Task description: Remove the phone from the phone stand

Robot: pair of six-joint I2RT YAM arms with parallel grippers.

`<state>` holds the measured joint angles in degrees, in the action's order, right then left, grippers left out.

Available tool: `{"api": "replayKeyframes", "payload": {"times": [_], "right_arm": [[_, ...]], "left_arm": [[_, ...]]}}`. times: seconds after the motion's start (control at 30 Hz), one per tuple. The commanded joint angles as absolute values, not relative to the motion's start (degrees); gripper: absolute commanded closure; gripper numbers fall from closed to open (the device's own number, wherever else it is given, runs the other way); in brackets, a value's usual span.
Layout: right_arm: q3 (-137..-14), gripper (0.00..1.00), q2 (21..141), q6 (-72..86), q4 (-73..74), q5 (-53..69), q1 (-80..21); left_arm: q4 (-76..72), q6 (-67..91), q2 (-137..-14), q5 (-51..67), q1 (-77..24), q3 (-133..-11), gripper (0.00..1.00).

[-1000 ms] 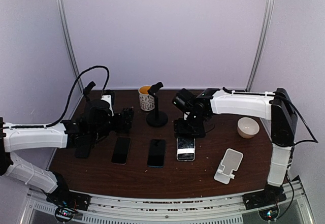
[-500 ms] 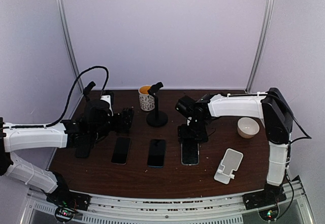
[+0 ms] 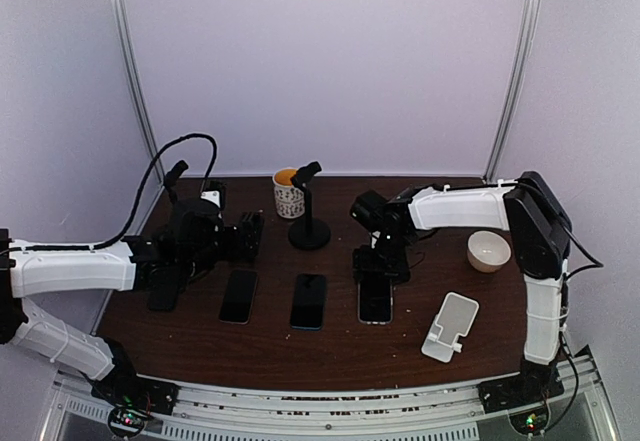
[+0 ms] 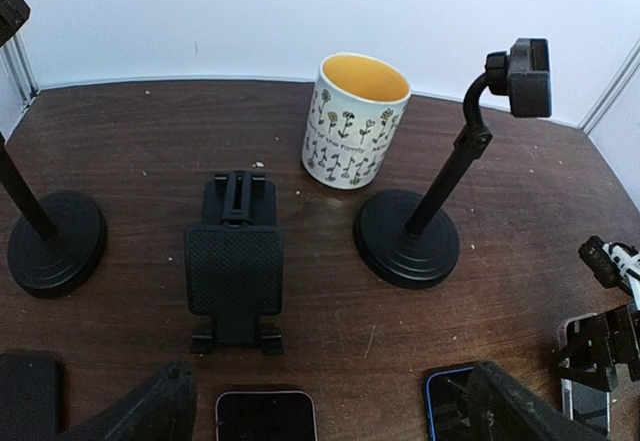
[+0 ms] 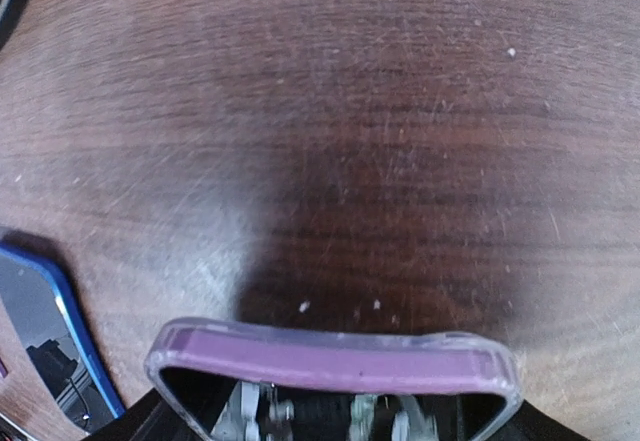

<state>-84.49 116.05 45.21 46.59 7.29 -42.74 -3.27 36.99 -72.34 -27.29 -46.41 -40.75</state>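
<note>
We found the phone [image 3: 375, 302] held up off the dark wooden table [image 3: 330, 357], screen up, a slim black slab with a glossy face. It was the rightmost of a row, beside a blue-rimmed handset [image 3: 308, 301]. The white phone stand [image 3: 450, 327] stood well apart, to the phone's right and nearer the arm bases. In the right wrist view the phone's end [image 5: 335, 356] wore a clear case over a pale purple edge, and its glass mirrored parts of the arm above it. The right gripper [image 3: 379, 269] sat low over the far end of the phone, its fingers clasping the case across its width. The left gripper [image 4: 330, 386] hung spread wide with nothing between its fingers, facing a flowered mug [image 4: 354, 121].
</note>
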Motion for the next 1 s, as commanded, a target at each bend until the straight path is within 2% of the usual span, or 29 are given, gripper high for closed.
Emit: {"api": "replayKeyframes", "payload": {"times": [0.0, 0.23, 0.57, 0.7, 0.97], "right_arm": [[-84.0, 0.17, 118.7, 44.9, 45.5, 6.1, -42.1], [-84.0, 0.00, 118.1, 45.5, 46.3, 5.9, -42.1], [-83.9, 0.00, 108.7, 43.8, 47.0, 0.6, -42.1], [-82.9, 0.00, 102.5, 42.7, 48.0, -6.3, -42.1], [-77.8, 0.00, 88.3, 42.8, 48.3, -11.4, -42.0]], "left_arm": [[-3.3, 37.8, -72.5, -28.3, -45.7, -42.2, 0.02], [-2.9, 38.0, -72.6, -28.4, -45.5, -42.3, 0.02], [-2.9, 37.9, -72.4, -28.1, -45.4, -42.5, 0.02], [-3.1, 38.0, -72.7, -27.6, -45.4, -42.7, 0.02], [-3.2, 38.2, -72.3, -27.1, -45.4, -42.6, 0.02]]}}
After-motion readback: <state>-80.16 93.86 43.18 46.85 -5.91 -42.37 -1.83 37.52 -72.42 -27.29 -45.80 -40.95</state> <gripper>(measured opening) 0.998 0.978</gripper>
